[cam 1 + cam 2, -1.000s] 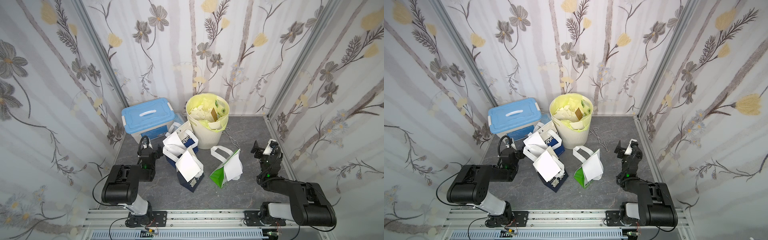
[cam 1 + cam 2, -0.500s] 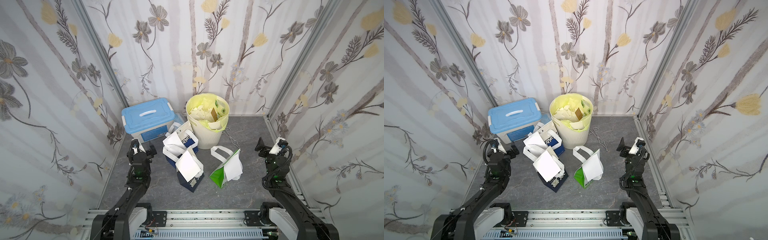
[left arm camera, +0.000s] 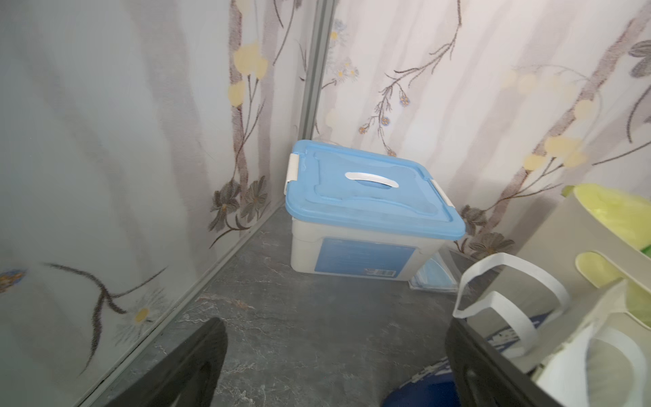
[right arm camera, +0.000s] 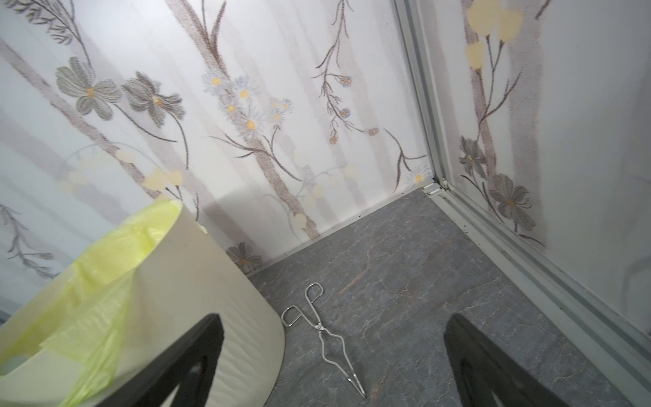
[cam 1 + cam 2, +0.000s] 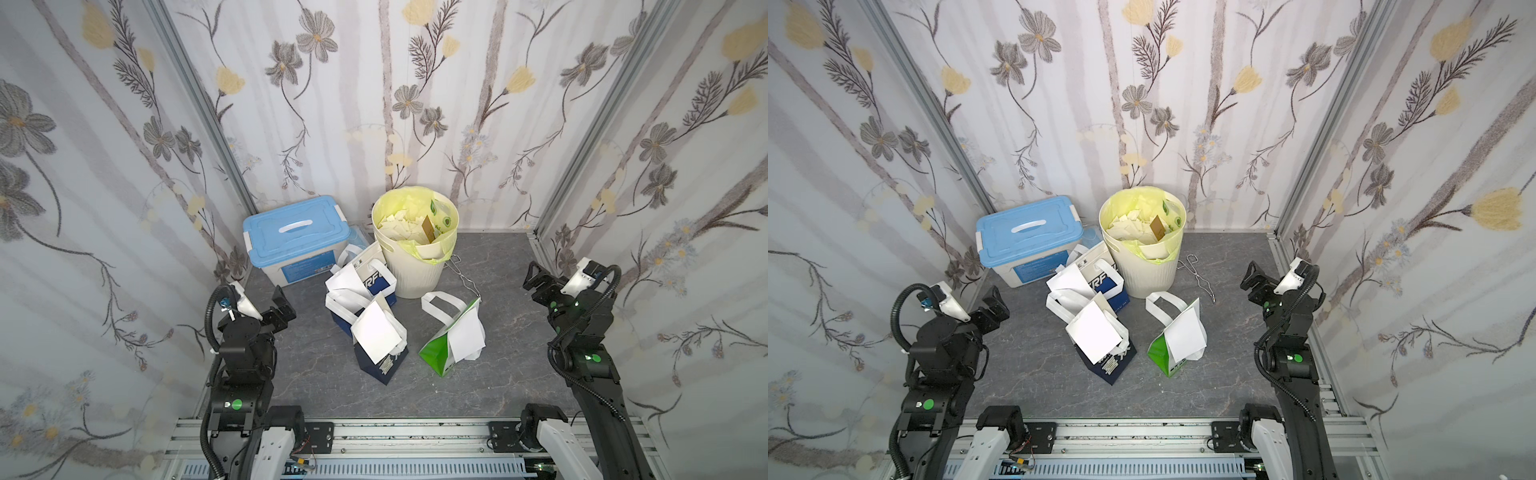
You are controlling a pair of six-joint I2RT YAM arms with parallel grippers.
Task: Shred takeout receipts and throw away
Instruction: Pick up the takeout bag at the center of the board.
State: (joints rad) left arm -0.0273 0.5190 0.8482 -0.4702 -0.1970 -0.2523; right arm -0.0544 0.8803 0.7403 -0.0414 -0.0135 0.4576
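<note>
"Receipts (image 5: 376, 332), where are they?"

"Three white sheets near the middle of the surface (image 5: 511, 345), each resting on or tucked into a paper bag. Two are with the dark blue bags (image 5: 374, 370) and one is on the green bag (image 5: 434, 357). All look whole, so I judge that none of these three has been torn yet."

"Why would they sit on the bags?"

"Probably they belong with them. Propped like that, a free edge stands clear for pinching. The bin (image 5: 415, 278) stands just behind, toward the rear edge, handy for scraps, and white pieces already lie inside."

"And the grippers?"

"The left gripper (image 5: 283, 309) is near the left edge and the right gripper (image 5: 536, 284) near the right edge. Both are spread wide, grasp nothing, and are well apart from the paper."

"What stays unclear?"

"Whether the sheets are fastened or loose. A bag handle partly covers the rear one. Neither wrist view shows a receipt clearly. The left takes in the blue-lidded box (image 3: 370, 201), the right the tongs (image 4: 320, 327) beside the bin. The bin's lower contents are hidden."
</note>
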